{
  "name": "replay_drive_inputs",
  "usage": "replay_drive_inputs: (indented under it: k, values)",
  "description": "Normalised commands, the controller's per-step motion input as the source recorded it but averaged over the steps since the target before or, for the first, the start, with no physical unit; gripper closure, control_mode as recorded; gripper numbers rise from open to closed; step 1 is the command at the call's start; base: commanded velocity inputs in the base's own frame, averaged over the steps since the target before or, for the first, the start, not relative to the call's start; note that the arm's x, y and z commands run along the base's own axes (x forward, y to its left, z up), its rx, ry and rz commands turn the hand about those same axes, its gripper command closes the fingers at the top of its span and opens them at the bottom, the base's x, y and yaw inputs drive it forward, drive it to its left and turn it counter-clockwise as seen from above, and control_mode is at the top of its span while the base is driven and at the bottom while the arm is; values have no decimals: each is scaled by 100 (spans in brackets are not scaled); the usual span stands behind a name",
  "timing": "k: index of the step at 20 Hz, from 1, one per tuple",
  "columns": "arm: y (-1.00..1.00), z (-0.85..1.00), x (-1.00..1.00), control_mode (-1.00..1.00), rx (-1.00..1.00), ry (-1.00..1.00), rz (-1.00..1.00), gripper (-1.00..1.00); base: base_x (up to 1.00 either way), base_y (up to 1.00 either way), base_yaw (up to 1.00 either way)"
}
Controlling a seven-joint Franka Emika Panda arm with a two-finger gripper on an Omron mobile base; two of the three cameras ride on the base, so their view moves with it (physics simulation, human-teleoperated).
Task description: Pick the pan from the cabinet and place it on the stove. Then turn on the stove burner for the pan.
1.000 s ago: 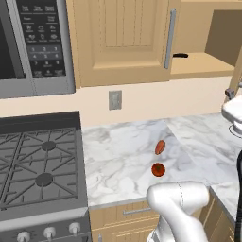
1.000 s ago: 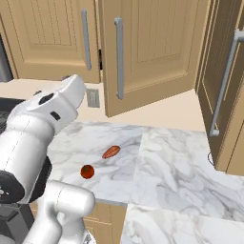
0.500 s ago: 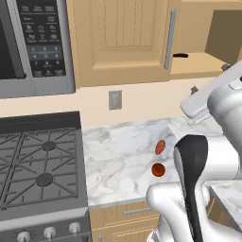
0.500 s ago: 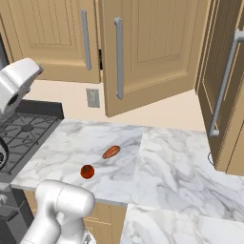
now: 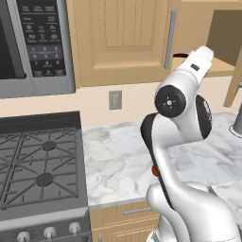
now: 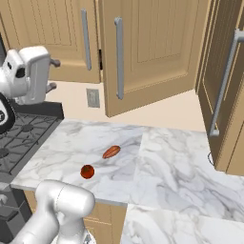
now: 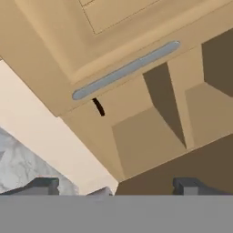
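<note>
Pan handle (image 7: pixel 98 107) alone shows, a thin black stick poking from behind the closed door's edge inside the open cabinet (image 7: pixel 150 136); which way the skillet's long axis runs cannot be told. Microwave (image 5: pixel 35 45) keypad labels are too small to read. Gripper (image 7: pixel 116 186) faces the cabinet with its 2 tips spread wide, holding nothing. Stove (image 5: pixel 40 165) sits far left; a tomato (image 6: pixel 87 171) and a sausage-shaped brown item (image 6: pixel 111 152) lie on the marble counter (image 6: pixel 162 167).

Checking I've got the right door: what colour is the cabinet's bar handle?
Grey metal, on the light tan cabinet; the handle shows best in the hand view.
</note>
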Motion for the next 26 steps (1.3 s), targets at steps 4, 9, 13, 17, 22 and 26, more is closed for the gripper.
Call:
replay_drive_inputs:
  k: [4, 9, 13, 17, 22, 26]
  values:
    - [-18, -18, 77, -100, -15, 26, -31, -100, 0, 0, 0]
    - [-42, -19, 57, -100, -10, 22, -22, -100, 0, 0, 0]
    - [-57, -18, 33, -100, -3, 16, -14, -100, 0, 0, 0]
    - [-62, -14, 9, -100, -1, 11, -11, -100, 0, 0, 0]
    - [-73, -11, -16, -100, 0, 2, -11, -100, 0, 0, 0]
    - [-70, -12, -24, -100, 0, 1, -12, -100, 0, 0, 0]
